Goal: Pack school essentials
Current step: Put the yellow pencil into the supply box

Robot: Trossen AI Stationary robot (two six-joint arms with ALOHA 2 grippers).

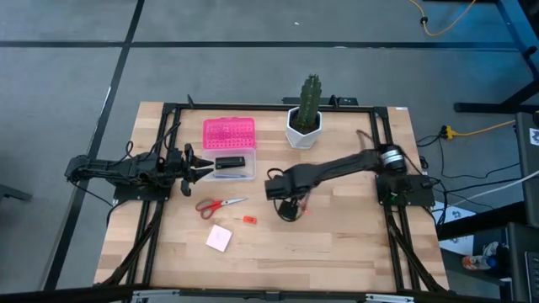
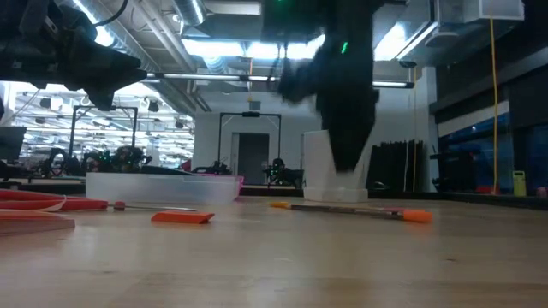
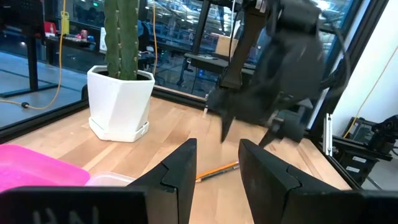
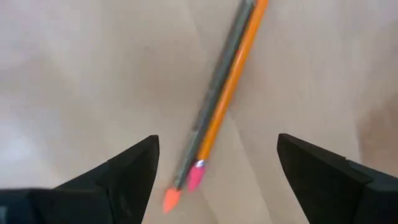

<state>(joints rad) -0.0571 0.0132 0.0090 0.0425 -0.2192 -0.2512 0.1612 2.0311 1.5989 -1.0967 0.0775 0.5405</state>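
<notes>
My right gripper [image 4: 217,165] is open and points down over the orange pencil [image 4: 235,81] and a thin pen [image 4: 214,93], which lie side by side on the wood. Its fingers stand on either side of them without touching. In the high view this gripper [image 1: 288,206] is at mid-table. The red-handled scissors [image 1: 221,204], the tiny orange-red piece [image 1: 249,220] and the pink square pad [image 1: 219,238] lie flat to its left. The black oblong block [image 1: 229,163] lies inside the clear box [image 1: 246,172]. My left gripper [image 1: 200,168] is open and level, at the box's left end.
The pink lid [image 1: 227,132] lies just beyond the clear box. The cactus in its white pot [image 1: 303,126] stands near the far edge, beyond my right gripper. A black frame [image 1: 253,106] rims the table. Bare wood stretches along the near side.
</notes>
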